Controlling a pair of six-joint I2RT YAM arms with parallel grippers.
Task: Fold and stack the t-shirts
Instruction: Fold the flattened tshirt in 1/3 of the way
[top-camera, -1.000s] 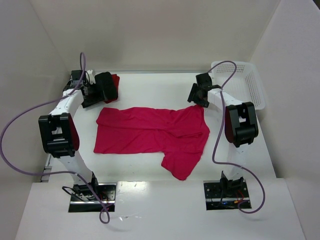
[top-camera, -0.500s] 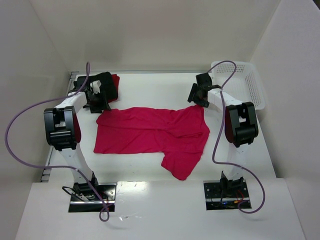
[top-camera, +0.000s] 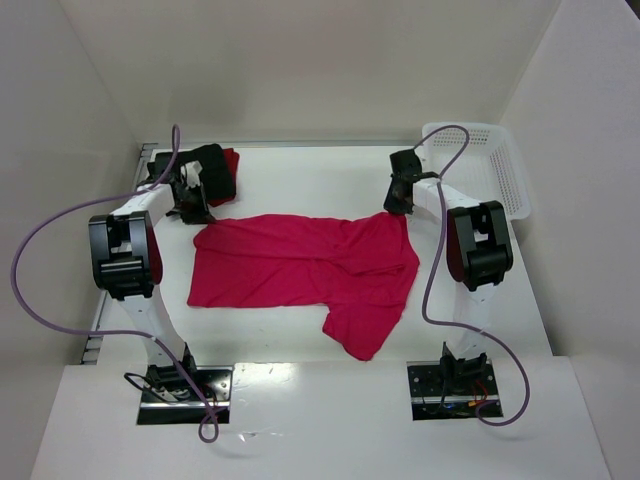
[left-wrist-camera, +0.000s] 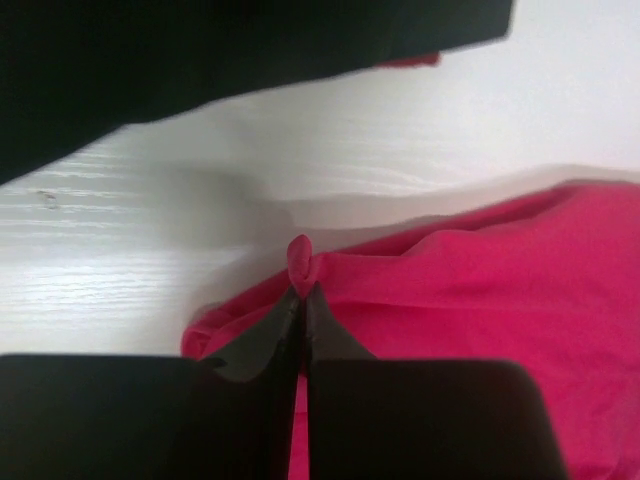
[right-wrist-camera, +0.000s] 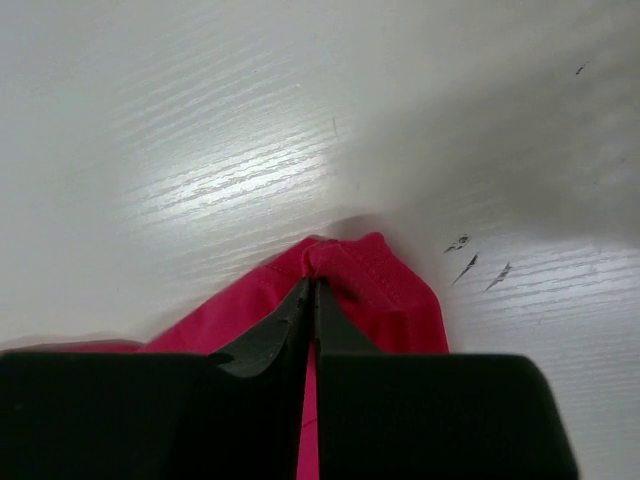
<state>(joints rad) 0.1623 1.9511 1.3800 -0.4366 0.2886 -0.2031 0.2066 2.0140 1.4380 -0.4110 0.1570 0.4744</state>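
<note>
The left gripper (left-wrist-camera: 302, 292) is closed tight on a small nub of cloth at the pink shirt's (top-camera: 300, 265) far left corner. The right gripper (right-wrist-camera: 312, 288) pinches the far right corner the same way. The shirt lies spread between them and back toward their bases. Just beyond the left gripper lies the folded black shirt (top-camera: 208, 170), with a red shirt (top-camera: 233, 160) showing at its edge.

**A robot test cell in a lab**

A white wood-grain table (top-camera: 300, 185) is boxed in by plain white panel walls (top-camera: 300, 60). At its near edge, a black-and-white left robot arm (top-camera: 125, 265) and its right twin (top-camera: 480, 245) are bolted to metal base plates (top-camera: 215, 385), trailing purple cables (top-camera: 423, 295). A white perforated plastic basket (top-camera: 510, 180) sits at its far right corner.
</note>
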